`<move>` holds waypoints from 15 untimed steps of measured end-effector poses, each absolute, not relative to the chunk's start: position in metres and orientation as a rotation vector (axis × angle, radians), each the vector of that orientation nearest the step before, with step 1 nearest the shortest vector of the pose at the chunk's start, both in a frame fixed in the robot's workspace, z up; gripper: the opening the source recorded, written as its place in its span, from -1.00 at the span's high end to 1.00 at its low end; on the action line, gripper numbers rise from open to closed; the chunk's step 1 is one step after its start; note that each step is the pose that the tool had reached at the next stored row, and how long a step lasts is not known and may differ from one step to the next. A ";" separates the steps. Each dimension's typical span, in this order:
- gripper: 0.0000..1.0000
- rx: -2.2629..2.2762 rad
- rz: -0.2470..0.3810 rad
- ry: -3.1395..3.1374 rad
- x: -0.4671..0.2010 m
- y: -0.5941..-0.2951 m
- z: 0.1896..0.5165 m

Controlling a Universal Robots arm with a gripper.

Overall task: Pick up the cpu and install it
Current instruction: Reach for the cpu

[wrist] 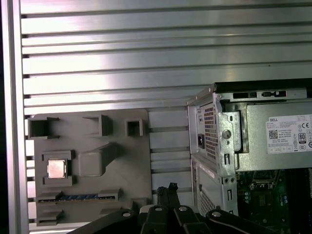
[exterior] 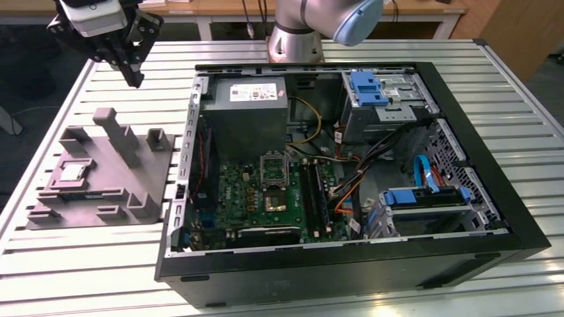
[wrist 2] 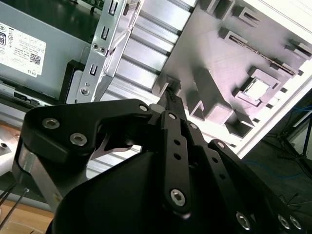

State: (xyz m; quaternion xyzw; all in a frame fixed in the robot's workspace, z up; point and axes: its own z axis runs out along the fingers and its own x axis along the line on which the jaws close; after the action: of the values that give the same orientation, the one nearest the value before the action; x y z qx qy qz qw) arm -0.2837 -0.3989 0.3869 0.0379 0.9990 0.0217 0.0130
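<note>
The cpu [exterior: 72,173] is a small silvery square lying flat in a recess of the grey moulded tray [exterior: 132,191], on the table at the exterior view's left. Both wrist views show the cpu [wrist: 56,168] [wrist 2: 257,87] seated in the tray [wrist: 126,156] [wrist 2: 195,44]. My gripper [exterior: 137,80] hangs high above the table, between the tray and the computer case. Its fingertips [wrist: 171,187] [wrist 2: 170,95] meet in a point, shut, with nothing between them.
An open computer case [exterior: 458,112] lies on the slatted metal table [exterior: 88,264]. Inside are a green motherboard [exterior: 238,198] with a silver socket frame [exterior: 273,166], a grey power supply box [exterior: 247,112] and cables. The arm's base [exterior: 295,39] stands behind the case.
</note>
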 end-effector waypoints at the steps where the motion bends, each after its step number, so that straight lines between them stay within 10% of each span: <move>1: 0.79 0.118 0.068 3.113 -0.284 -0.399 0.387; 15: 0.79 0.119 0.067 3.131 -0.308 -0.399 0.384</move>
State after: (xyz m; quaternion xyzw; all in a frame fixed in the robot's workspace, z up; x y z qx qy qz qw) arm -0.3079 -0.3990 0.3841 0.0380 0.9990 0.0214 0.0039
